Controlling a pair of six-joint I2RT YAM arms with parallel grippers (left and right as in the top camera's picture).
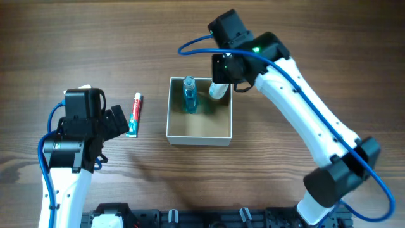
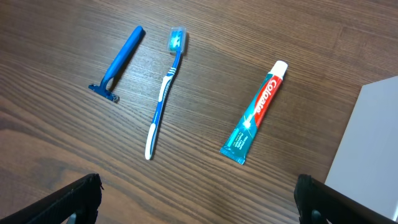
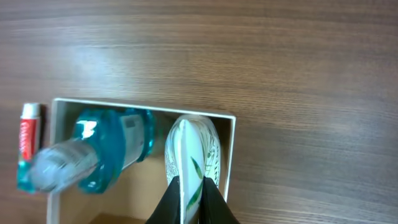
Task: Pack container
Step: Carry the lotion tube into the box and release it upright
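A brown wood-grain table (image 1: pixel 304 38) filled every view. The container (image 1: pixel 202 128) sat near its middle, tan floor showing. Inside it, a clear blue bottle (image 1: pixel 189 95) stood against the far wall. Beside the bottle, the right gripper (image 3: pixel 186 194) was clamped on a white tube with a green leaf print (image 3: pixel 191 152), held in the box's far right corner as seen from overhead. Whether the tube touched the floor could not be told.

The left gripper (image 2: pixel 198 186) hung over the table with its jaws spread wide and nothing between them. Under it lay a blue razor (image 2: pixel 119 61), a blue-and-white toothbrush (image 2: pixel 164 93) and a Colgate toothpaste tube (image 2: pixel 256 112), apart from each other. The toothpaste was nearest the container's white wall.
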